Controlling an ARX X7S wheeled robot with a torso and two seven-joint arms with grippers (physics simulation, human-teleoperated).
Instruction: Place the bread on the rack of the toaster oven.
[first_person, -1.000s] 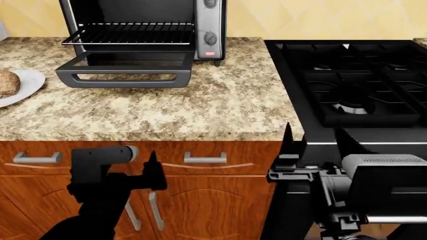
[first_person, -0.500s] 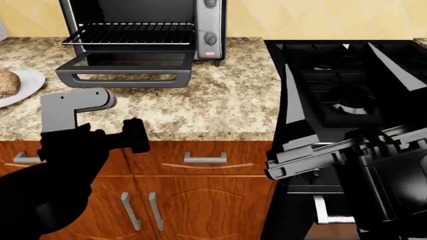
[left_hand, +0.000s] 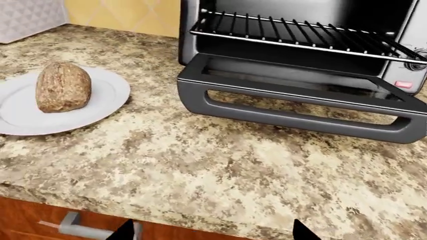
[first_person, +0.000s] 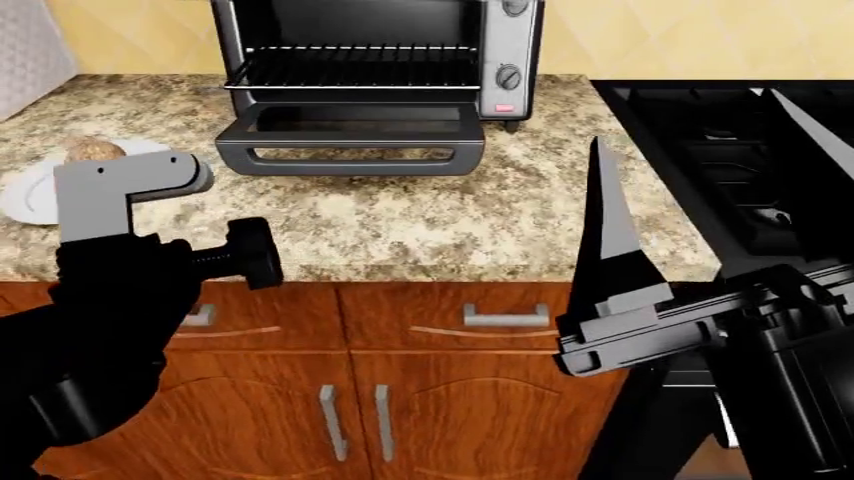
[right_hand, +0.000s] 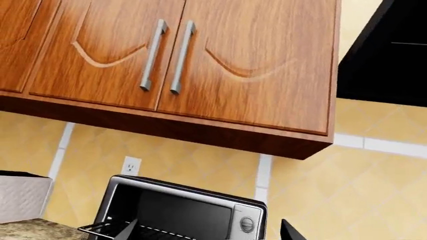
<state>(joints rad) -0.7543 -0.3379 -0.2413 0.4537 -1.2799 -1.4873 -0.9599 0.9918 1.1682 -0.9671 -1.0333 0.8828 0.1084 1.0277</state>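
Moved: head view has swung left since 0.5 s ago; toaster oven (first_person: 380, 75) now sits nearer centre of view, more of plate (first_person: 34, 190) shows, both arms at much the same height as then.
Bread (left_hand: 63, 86): brown egg-shaped loaf lying on white plate, on granite counter (left_hand: 220, 165), well left of toaster oven; partly hidden behind left arm in head view.
Toaster oven: door (first_person: 350, 140) dropped open and flat; rack (first_person: 360, 70) pulled partway out over door, bare.
Left gripper (left_hand: 211, 231): only two dark fingertips (left_hand: 125, 231) show, spread apart, nothing between them; at counter's front edge, facing toaster oven door; bread off to its left, well apart.
Right gripper (first_person: 707, 160): long fingers spread wide, holding nothing, raised by stove (first_person: 721, 140), right of toaster oven; far from bread.
Right wrist cam: looks up at wall cabinets (right_hand: 173, 60) above toaster oven.
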